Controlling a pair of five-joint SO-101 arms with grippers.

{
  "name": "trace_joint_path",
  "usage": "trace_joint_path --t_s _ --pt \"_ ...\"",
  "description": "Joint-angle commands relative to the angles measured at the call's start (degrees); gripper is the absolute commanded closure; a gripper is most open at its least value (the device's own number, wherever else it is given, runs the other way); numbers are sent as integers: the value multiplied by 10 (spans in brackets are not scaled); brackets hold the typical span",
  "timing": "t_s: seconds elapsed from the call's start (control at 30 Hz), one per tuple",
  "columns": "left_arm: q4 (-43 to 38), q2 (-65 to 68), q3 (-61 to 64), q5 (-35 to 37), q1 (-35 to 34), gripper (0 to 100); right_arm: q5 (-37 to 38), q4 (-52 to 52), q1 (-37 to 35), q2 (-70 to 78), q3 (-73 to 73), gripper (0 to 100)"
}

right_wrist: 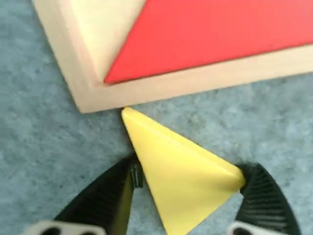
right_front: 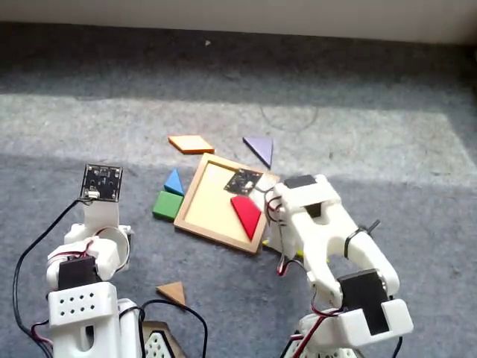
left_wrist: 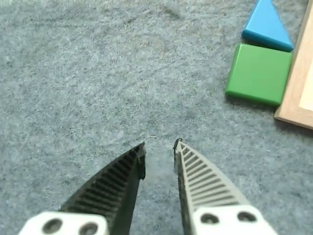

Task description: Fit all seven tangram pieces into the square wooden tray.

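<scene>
The square wooden tray (right_front: 195, 200) lies mid-table with a red triangle (right_front: 247, 214) inside it. My right gripper (right_wrist: 188, 166) is closing on a yellow triangle (right_wrist: 181, 176) that lies on the carpet, its tip touching the tray's corner (right_wrist: 93, 100); the red triangle (right_wrist: 220, 34) fills the tray beside it. My left gripper (left_wrist: 160, 143) hovers open over bare carpet, apart from the green square (left_wrist: 257, 73) and blue triangle (left_wrist: 266, 24) next to the tray's rim (left_wrist: 296, 105). An orange parallelogram (right_front: 191, 143), a purple triangle (right_front: 259, 149) and a brown triangle (right_front: 173, 292) lie loose.
The right arm (right_front: 320, 224) leans over the tray's right corner. The left arm (right_front: 89, 253) stands at the front left. Grey carpet covers the table, and a pale wall edge runs along the far side.
</scene>
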Motion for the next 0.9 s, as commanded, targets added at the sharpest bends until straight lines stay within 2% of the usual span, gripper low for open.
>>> trace_joint_path --t_s 0.0,0.2,0.4,0.53,0.6,0.73,0.87 --pt "-8 -7 -4 -4 -4 884 15 -13 3 15 -5 803" --pt "-8 -7 -4 -4 -4 884 15 -12 8 14 -8 807" --pt "-8 -7 -4 -4 -4 884 15 -10 51 -18 -24 807" --pt "-9 -7 -4 -4 -4 884 15 51 70 -96 -43 807" --pt "-11 -7 -4 -4 -4 884 12 76 68 -133 -55 807" --pt "-10 -7 -4 -4 -4 884 -51 80 46 -185 -63 807" --pt "-9 -7 -4 -4 -4 884 -103 79 -20 -205 -64 807"
